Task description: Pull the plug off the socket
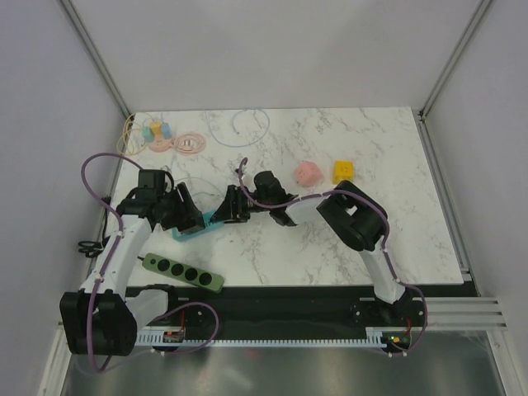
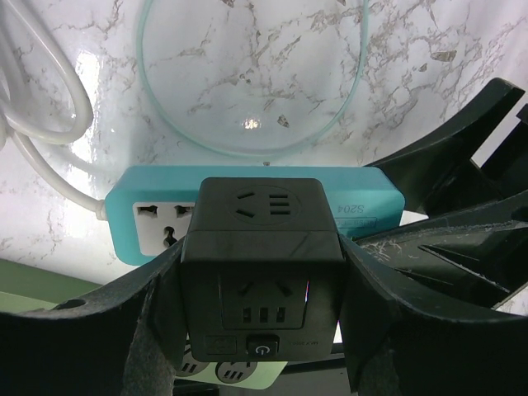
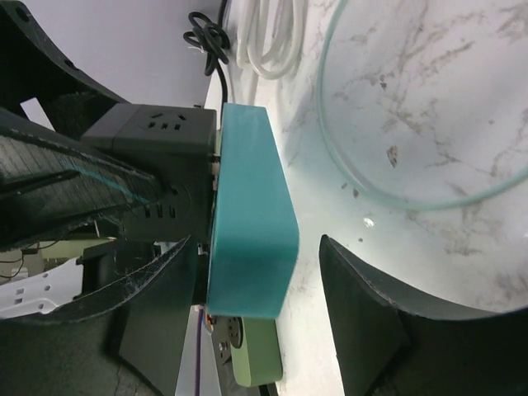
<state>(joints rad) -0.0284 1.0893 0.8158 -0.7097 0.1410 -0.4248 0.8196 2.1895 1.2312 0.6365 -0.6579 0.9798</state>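
Two grippers engaging: left gripper (image 2: pixel 262 276) jaws pinching black cube-shaped plastic plug (image 2: pixel 262 231); right gripper (image 3: pixel 260 307) jaws straddling teal plastic socket strip (image 3: pixel 247 206), spread apart.

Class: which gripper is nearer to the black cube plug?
Left. The left gripper clasps the black cube plug on both sides; the right gripper straddles the teal socket strip beside it.
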